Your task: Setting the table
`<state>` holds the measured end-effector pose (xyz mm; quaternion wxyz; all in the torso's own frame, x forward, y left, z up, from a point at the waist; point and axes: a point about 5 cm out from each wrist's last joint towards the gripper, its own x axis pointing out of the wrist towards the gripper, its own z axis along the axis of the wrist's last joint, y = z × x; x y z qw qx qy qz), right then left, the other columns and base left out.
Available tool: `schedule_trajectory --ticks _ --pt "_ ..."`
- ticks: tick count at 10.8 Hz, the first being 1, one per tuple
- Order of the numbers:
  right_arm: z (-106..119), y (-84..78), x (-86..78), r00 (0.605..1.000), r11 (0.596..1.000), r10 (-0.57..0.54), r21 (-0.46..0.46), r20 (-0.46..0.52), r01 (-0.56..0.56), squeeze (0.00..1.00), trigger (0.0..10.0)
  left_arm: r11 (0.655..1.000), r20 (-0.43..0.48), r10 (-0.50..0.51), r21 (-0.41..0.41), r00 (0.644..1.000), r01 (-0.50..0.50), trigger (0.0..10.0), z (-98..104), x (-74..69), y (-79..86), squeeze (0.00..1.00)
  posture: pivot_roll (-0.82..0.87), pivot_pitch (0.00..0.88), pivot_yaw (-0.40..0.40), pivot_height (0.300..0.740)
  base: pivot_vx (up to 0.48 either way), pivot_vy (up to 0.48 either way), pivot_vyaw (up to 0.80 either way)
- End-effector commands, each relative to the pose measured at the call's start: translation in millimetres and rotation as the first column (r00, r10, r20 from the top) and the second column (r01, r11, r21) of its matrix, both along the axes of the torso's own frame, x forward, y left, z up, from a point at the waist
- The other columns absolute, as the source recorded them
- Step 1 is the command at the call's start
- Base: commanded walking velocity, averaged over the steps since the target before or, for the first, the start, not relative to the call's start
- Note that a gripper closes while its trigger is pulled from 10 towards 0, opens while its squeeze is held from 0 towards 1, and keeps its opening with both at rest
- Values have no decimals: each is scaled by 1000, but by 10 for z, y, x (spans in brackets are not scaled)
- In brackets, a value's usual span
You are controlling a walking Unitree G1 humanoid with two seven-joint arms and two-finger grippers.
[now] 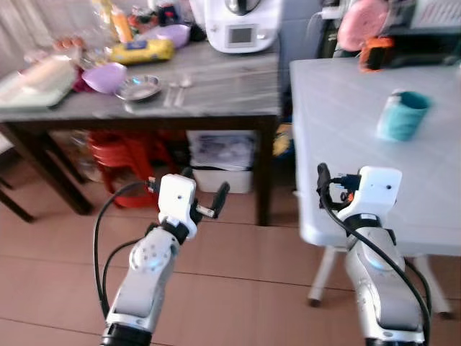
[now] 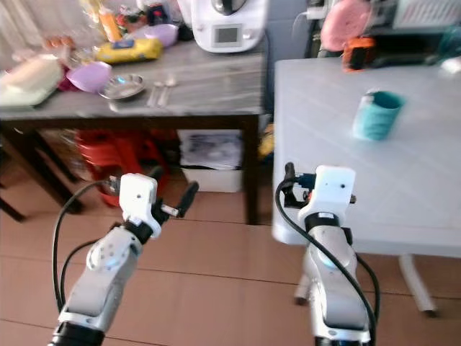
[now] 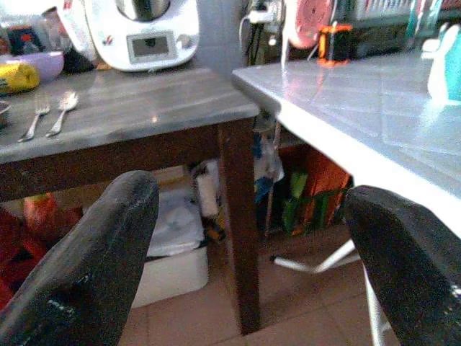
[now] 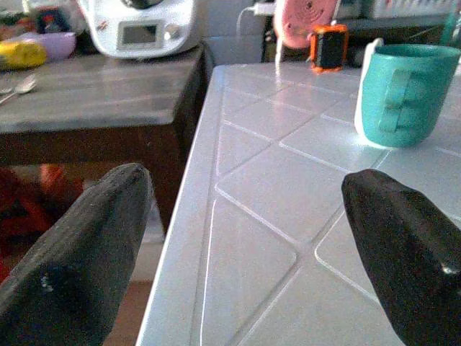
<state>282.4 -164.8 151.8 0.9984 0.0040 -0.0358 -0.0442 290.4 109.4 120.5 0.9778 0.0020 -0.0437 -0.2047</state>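
Note:
A teal mug [image 1: 403,115] stands on the white plastic table [image 1: 346,130] at the right. On the grey-topped dark wooden table [image 1: 230,86] at the left lie a fork [image 3: 34,119] and a spoon [image 3: 61,108] beside a steel bowl [image 1: 138,88] and a purple bowl [image 1: 105,76]. My left gripper [image 1: 205,189] is open and empty, held low in front of the wooden table's corner leg. My right gripper [image 1: 338,186] is open and empty at the white table's near edge, well short of the mug [image 4: 400,94].
A white kitchen appliance [image 1: 241,25], a yellow packet [image 1: 140,50] and bottles crowd the back of the wooden table. Red stools [image 1: 122,155] and a white box [image 1: 223,155] sit under it. A pink object [image 1: 364,21] stands behind the white table and an orange item [image 1: 374,52] on its back edge.

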Motion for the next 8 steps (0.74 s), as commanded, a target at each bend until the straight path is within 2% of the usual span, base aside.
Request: schedule_trajectory --ticks 1,6,8 --pt "25 65 9 1000 1000 15 4 12 -15 0 10000 1000 -4 17 9 1000 -17 10000 -4 4 85 0 -79 69 115 740 0 -307 0" --pt "36 48 20 1000 1000 4 -1 24 -3 0 10000 1000 -2 14 13 1000 -14 10000 2 4 63 0 -76 68 116 740 0 -306 0" --pt "37 46 22 1000 1000 1 0 27 -1 0 10000 1000 1 14 12 1000 -14 10000 4 5 59 0 -77 68 117 740 0 0 0"
